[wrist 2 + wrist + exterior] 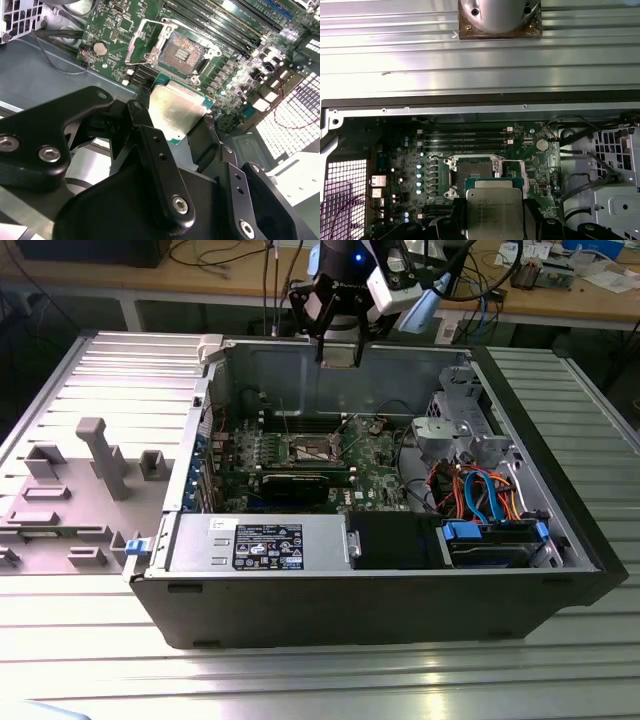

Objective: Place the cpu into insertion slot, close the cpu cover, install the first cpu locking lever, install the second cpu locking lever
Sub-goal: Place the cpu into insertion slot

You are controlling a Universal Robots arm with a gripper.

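cpu [176, 107]: pinched in my gripper [175, 120], above the board [107, 25].
socket [182, 50]: I see it open and empty; nothing installed yet.

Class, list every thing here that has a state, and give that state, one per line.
gripper, shut on the cpu.
cpu, held above the board, not yet seated.
cpu cover, swung open.
socket, empty, contacts bare.
computer case, side open.
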